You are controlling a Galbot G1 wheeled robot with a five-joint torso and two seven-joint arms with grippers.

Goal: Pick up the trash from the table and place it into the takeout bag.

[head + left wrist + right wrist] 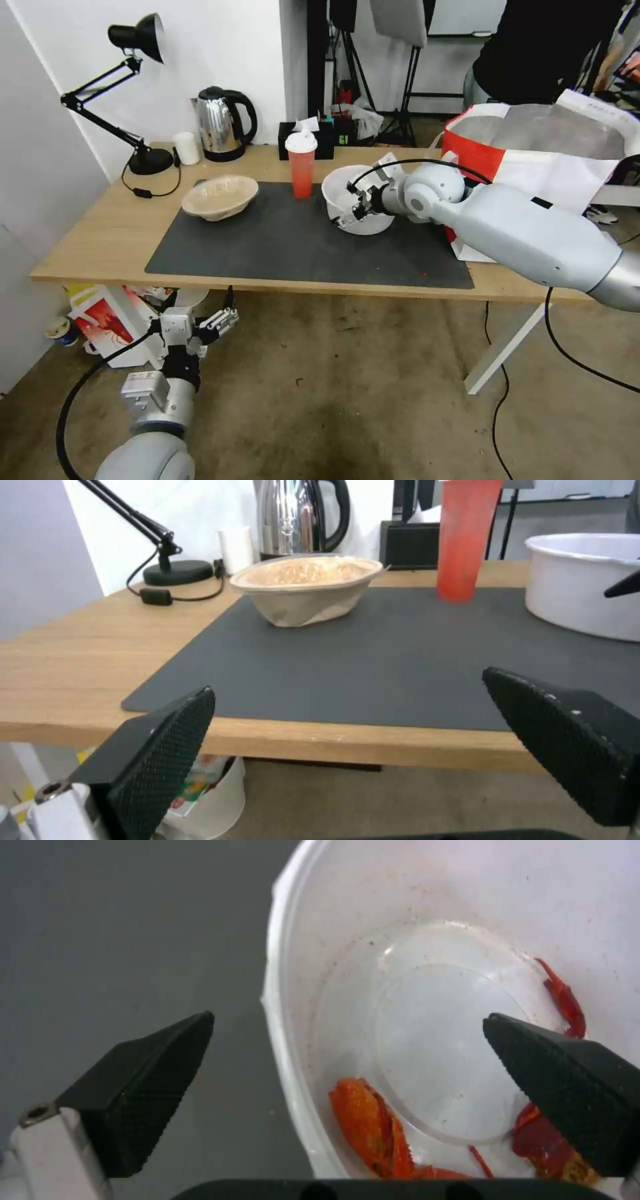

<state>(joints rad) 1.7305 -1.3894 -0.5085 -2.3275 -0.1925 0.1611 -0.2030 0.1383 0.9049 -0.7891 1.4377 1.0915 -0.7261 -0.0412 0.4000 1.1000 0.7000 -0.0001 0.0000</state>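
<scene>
On the dark mat (280, 247) of the table (107, 233) stand three pieces of trash: a beige pulp bowl (220, 195) (307, 587), a red cup with a white lid (301, 165) (463, 540), and a large white bowl (363, 213) (587, 580) (427, 990) holding red scraps (370, 1125). My right gripper (347, 202) (348, 1017) is open astride that bowl's rim, one finger inside and one outside. The red-and-white takeout bag (477, 153) stands open at the table's right end. My left gripper (223, 320) (348, 681) hangs open below the table's front edge.
A black desk lamp (137, 93), a small white cup (187, 148), a steel kettle (223, 123) and a black tissue box (320, 143) line the table's back edge. A smaller white bag with red print (110, 323) sits under the table. Cables trail on the floor at right.
</scene>
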